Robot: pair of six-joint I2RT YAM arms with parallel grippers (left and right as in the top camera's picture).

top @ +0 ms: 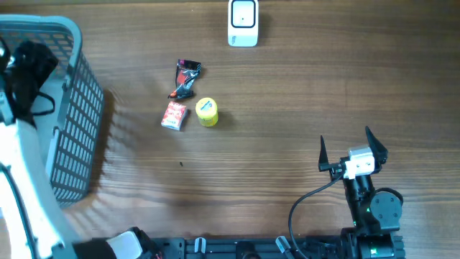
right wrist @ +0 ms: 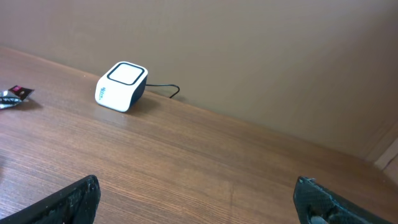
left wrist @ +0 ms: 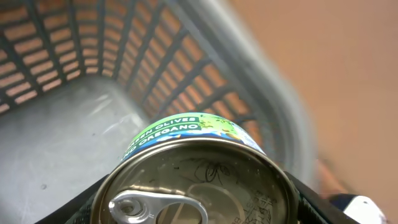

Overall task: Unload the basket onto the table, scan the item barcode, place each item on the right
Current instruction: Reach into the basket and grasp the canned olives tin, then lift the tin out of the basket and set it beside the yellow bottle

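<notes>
Metal olive can clamped between left jaws, over grey basket.

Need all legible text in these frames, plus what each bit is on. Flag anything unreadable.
"OLIVES": on the label band of the can, left wrist view; the word before it is only partly visible.
"OREGANO": same label, on the line below.
Scanner: blue print on its side, too small to read.
Red box, yellow item, black packet: printing too small to read from overhead.
</notes>
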